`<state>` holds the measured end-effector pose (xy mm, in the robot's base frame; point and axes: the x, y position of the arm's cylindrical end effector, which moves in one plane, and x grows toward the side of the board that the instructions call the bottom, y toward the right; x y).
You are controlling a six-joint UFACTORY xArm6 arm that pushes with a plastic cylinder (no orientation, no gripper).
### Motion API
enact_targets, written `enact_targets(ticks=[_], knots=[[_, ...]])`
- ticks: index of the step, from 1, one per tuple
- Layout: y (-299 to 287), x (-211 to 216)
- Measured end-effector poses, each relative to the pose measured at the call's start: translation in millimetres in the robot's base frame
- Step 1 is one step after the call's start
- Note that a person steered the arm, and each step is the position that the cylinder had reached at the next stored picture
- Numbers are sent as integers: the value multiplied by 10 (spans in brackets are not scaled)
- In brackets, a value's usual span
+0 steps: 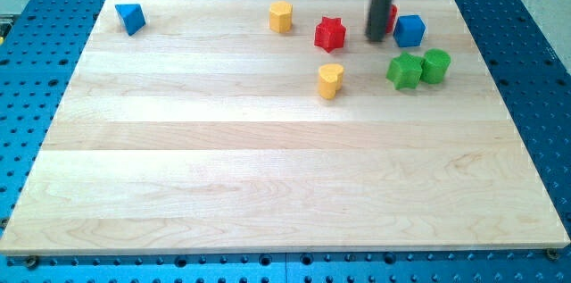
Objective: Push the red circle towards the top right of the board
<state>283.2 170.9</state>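
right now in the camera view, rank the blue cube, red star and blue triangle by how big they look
1. blue cube and red star: look about alike, so I won't rank them
2. blue triangle: slightly smaller, though it sits farther up the board

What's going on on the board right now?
My tip is at the upper right of the wooden board, pressed against the red circle, which it mostly hides. The blue cube sits just to the view's right of that, with the red star to the left. The circle is already near the top right corner, though not right in it.
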Motion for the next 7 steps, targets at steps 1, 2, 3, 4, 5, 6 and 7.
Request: enact_targets(ticks=[1,2,3,4,5,6,7], knots=[[264,-262],[94,-237],[66,-150],[702,-205],[1098,-29],[1333,272],[1082,659]])
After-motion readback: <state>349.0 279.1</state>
